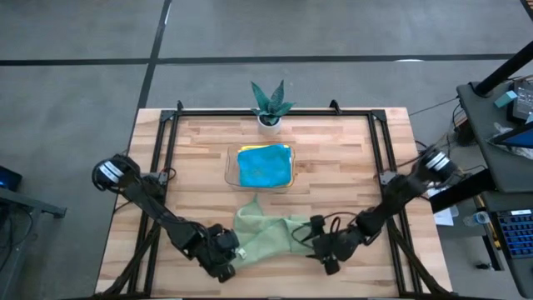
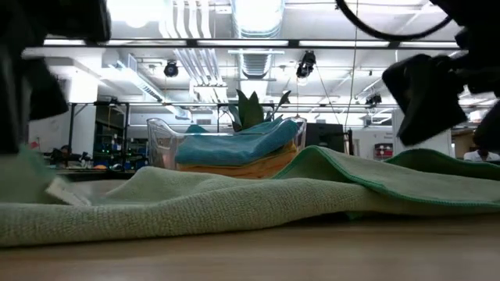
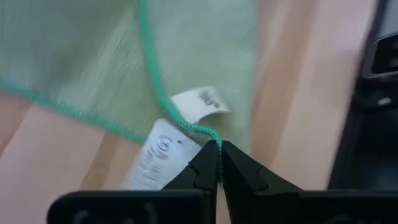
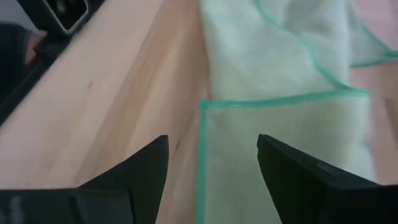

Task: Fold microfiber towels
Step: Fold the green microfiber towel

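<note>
The left hand (image 1: 223,255) is pressed together, pinching the tagged corner of the pale green towel (image 1: 265,232) at seven o'clock on the tabletop (image 1: 350,167). The right hand (image 1: 326,248), spread, hovers over the towel's five o'clock edge. Folded towels (image 1: 265,165) fill the clear tray (image 1: 231,167) toward twelve.

Pale green towel (image 1: 265,232) lies rumpled; others stacked in tray.

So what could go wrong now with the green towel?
The left gripper is shut on only the very corner of the pale green towel, right by its white tag, so the cloth might slip out when lifted. The right gripper is open over the towel's edge and holds nothing, so pulling from one side could bunch the already rumpled towel.
</note>
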{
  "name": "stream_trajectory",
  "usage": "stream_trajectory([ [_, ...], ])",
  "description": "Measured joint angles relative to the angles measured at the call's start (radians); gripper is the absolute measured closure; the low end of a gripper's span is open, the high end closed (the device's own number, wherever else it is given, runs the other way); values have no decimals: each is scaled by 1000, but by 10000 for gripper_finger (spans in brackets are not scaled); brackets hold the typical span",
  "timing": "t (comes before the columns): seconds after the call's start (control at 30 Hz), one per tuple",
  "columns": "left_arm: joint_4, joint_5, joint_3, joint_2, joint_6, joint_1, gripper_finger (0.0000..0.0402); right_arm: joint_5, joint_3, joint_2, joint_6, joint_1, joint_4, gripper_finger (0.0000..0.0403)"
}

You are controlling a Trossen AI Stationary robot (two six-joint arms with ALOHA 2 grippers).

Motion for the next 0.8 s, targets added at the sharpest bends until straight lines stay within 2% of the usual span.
stream_trajectory([
  [0.23,4,-78,68,-45,132,0,401,28,90,169,-29,0,32,179],
  [0.33,2,-125,88,-62,184,-1,401,85,114,187,-30,0,34,183],
  [0.5,9,-147,113,-84,238,-4,401,204,124,189,-30,-2,29,197],
  [0.67,10,-195,119,-106,237,-9,401,202,129,195,-46,0,32,226],
  [0.8,11,-248,119,-125,241,-9,401,202,132,198,-5,0,33,234],
])
